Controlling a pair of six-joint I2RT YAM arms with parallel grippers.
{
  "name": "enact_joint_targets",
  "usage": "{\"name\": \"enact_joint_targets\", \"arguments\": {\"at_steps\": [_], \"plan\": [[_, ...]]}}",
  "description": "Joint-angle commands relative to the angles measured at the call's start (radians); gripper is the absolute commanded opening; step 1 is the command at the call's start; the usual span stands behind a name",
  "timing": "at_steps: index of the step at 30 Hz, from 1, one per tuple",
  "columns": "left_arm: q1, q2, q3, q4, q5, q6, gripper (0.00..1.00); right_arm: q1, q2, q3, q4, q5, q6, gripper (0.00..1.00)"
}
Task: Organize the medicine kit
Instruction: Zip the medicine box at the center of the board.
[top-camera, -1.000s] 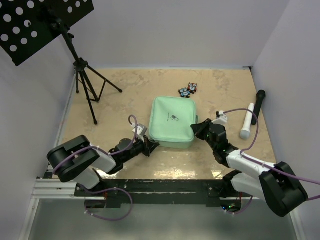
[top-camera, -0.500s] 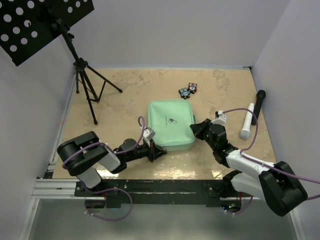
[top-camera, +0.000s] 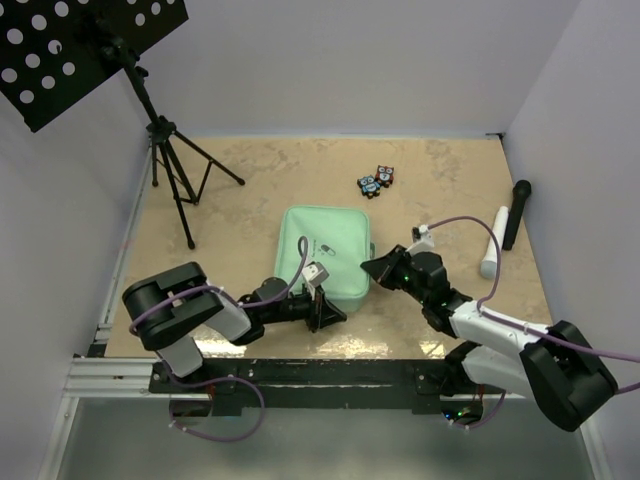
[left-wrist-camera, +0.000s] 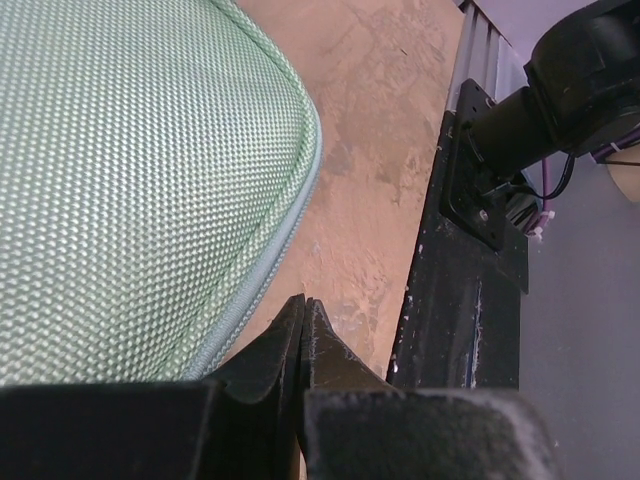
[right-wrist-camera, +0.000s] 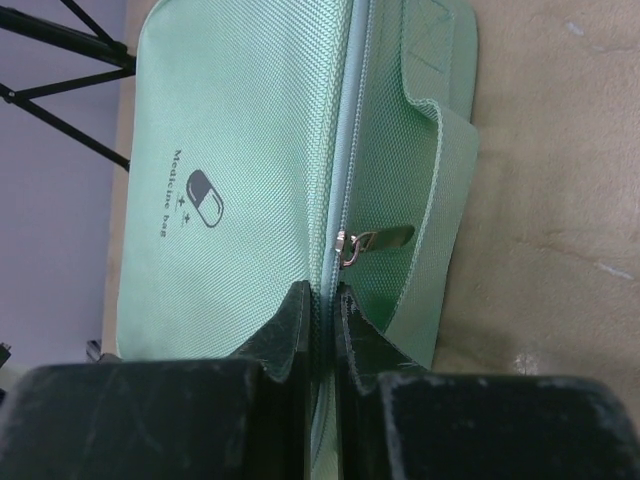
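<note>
While it lies zipped, medicine kit (top-camera: 322, 252) mint-green, pill logo (right-wrist-camera: 204, 197) | left pincer (left-wrist-camera: 303, 308) together | right pincer (right-wrist-camera: 322, 296) clamps seam (right-wrist-camera: 347, 150)

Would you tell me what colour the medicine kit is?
The medicine kit is mint green; clearest in right wrist view.

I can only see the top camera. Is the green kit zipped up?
Observer: On the side that the right wrist camera shows, the kit looks zipped, and the zip pull lies flat there.
Kid: Is the right gripper holding it?
Observer: The right gripper looks pinched on the zip seam.
Kid: And the left one?
Observer: The left gripper is shut on nothing, with its tip beside the kit's corner.
</note>
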Motion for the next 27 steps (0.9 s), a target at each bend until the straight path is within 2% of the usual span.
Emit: {"name": "enact_joint_targets", "arguments": {"at_steps": [1,3,4,6,7,9,11,13,15,18,21,24,27], "plan": [[0.021,-0.137,-0.011,-0.099,-0.093,0.036,0.0,0.037,-0.053,0.002,-0.1,-0.21,0.001,0.0],[0.021,-0.245,-0.011,-0.25,-0.127,0.071,0.0,0.039,-0.076,0.017,-0.137,-0.206,-0.021,0.0],[0.024,-0.304,-0.011,-0.314,-0.145,0.093,0.0,0.039,-0.083,0.028,-0.16,-0.195,-0.039,0.03],[0.026,-0.414,0.005,-0.443,-0.188,0.127,0.01,0.039,-0.094,0.049,-0.2,-0.178,-0.073,0.17],[0.029,-0.471,0.021,-0.518,-0.217,0.145,0.06,0.037,-0.097,0.063,-0.226,-0.166,-0.091,0.25],[0.038,-0.577,0.051,-0.63,-0.255,0.171,0.21,0.037,-0.102,0.089,-0.27,-0.144,-0.122,0.38],[0.044,-0.652,0.08,-0.728,-0.291,0.19,0.34,0.037,-0.109,0.105,-0.307,-0.132,-0.145,0.44],[0.052,-0.724,0.11,-0.822,-0.349,0.184,0.48,0.037,-0.119,0.115,-0.326,-0.12,-0.156,0.46],[0.067,-0.789,0.141,-0.934,-0.473,0.129,0.6,0.036,-0.126,0.12,-0.343,-0.103,-0.165,0.47],[0.139,-0.856,0.167,-1.097,-0.614,0.027,0.73,0.037,-0.12,0.131,-0.349,-0.075,-0.173,0.47],[0.262,-0.861,0.19,-1.213,-0.615,-0.022,0.79,0.037,-0.082,0.154,-0.355,-0.049,-0.18,0.47],[0.36,-0.795,0.235,-1.311,-0.569,-0.031,0.82,0.037,-0.04,0.183,-0.373,-0.032,-0.199,0.47],[0.424,-0.735,0.246,-1.338,-0.461,-0.028,0.84,0.036,-0.027,0.195,-0.377,-0.018,-0.202,0.47]]}}
